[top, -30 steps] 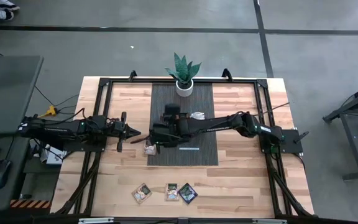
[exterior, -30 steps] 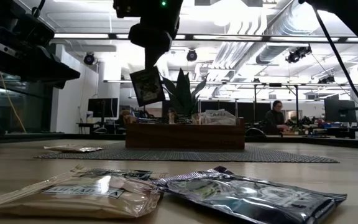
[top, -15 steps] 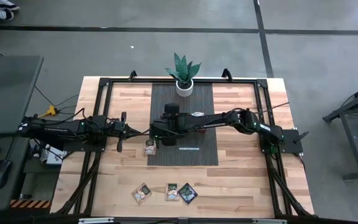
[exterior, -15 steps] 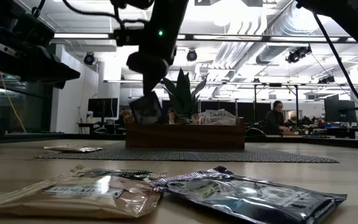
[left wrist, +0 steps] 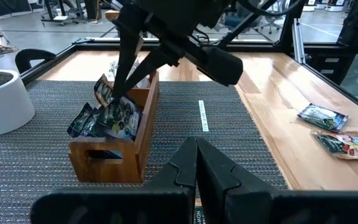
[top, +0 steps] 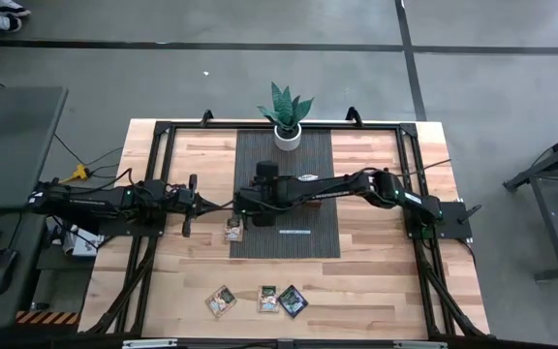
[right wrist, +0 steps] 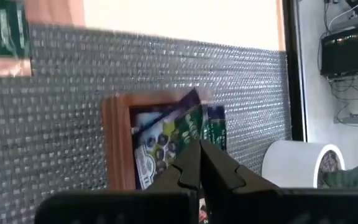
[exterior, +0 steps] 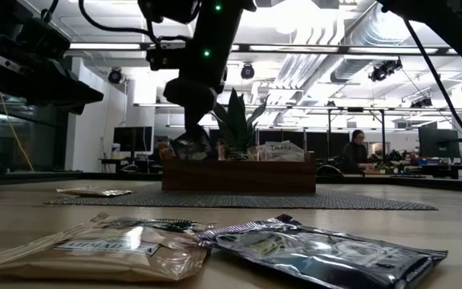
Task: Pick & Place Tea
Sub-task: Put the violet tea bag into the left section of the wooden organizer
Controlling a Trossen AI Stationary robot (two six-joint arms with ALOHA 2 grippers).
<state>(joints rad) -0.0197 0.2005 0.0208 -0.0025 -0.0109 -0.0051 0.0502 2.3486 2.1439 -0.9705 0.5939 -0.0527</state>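
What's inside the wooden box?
Dark tea packets stand in the near end of the box, where the right pincer reaches in. The other compartments are hidden behind the arm.

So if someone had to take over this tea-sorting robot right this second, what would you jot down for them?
Right gripper: jaws shut on a dark packet, low over the end compartment of the wooden tray, not yet released.
Left gripper: jaws shut, empty, waiting at the left side of the table.
Done: several packets already stand in that compartment.
Still to do: let go of the dark packet, then fetch the loose packet at the mat's edge and the three packets near the table's front edge.
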